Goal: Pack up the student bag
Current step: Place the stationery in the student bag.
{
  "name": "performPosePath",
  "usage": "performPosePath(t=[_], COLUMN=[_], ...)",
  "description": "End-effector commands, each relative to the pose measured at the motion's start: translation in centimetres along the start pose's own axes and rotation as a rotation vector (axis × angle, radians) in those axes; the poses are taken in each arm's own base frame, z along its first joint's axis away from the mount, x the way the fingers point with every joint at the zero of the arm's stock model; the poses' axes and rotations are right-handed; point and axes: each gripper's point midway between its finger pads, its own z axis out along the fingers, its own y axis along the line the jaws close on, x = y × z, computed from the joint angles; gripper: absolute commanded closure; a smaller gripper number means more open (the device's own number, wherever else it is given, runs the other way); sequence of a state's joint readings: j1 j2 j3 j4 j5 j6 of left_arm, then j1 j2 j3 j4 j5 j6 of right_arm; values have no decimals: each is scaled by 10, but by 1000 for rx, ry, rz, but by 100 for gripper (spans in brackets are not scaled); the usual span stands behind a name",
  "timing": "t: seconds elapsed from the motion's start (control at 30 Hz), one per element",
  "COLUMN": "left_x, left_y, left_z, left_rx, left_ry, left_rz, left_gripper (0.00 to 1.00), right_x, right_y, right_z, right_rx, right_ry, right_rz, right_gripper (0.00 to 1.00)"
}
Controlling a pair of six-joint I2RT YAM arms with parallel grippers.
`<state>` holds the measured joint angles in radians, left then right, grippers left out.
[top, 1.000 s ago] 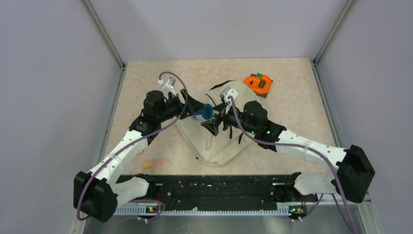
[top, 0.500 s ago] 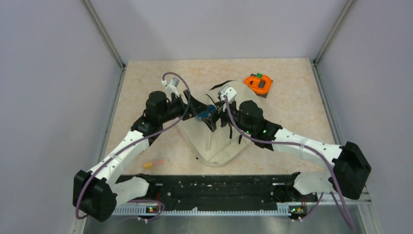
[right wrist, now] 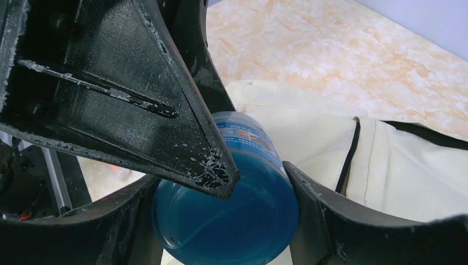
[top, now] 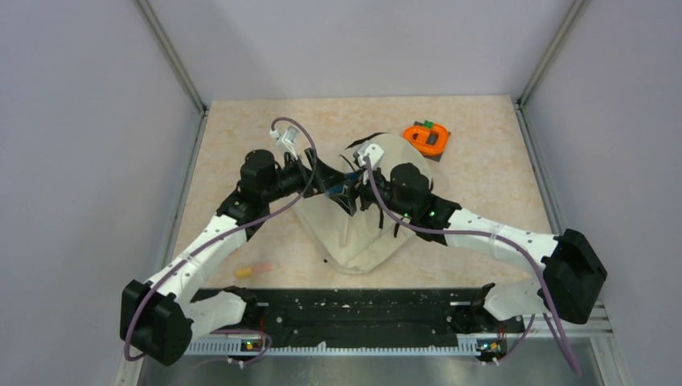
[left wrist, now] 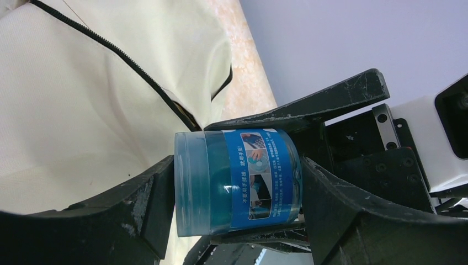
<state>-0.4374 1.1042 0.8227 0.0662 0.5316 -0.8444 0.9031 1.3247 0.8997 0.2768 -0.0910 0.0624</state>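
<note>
Right gripper (right wrist: 221, 190) closed onto one jar (right wrist: 232, 232) held by left gripper (left wrist: 237, 179).

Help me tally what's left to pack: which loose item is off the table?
The translucent blue plastic jar, held over the cream fabric backpack; the orange ring-shaped object and small yellow stick lie on the table.

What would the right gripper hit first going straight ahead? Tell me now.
The blue jar, sitting between the fingers of the right gripper. Just past it a finger of the left gripper, which also grips the jar, crosses the path. How much room is left in depth is unclear.
</note>
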Motion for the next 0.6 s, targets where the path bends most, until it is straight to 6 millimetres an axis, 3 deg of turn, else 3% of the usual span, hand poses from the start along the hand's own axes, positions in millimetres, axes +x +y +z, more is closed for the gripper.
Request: performPosePath(t=[0.0, 0.1, 0.4, 0.57], left_x=[-24, -27, -49, -49], left_y=[-42, -32, -11, 10], left_z=[-6, -8, -29, -16], left_rx=[126, 59, -138, -230], left_ry=[-66, -81, -184, -162], left_rz=[108, 136, 279, 258], left_gripper=[33, 12, 6, 4], right_x=[-30, -30, -31, -29], right_y=[7, -2, -54, -90], right_z=[2, -2, -27, -44], right_rx=[-18, 36, 211, 314], right_ry=[-75, -70, -68, -63], right_rz=[16, 26, 75, 104], right_gripper=[61, 67, 70, 72])
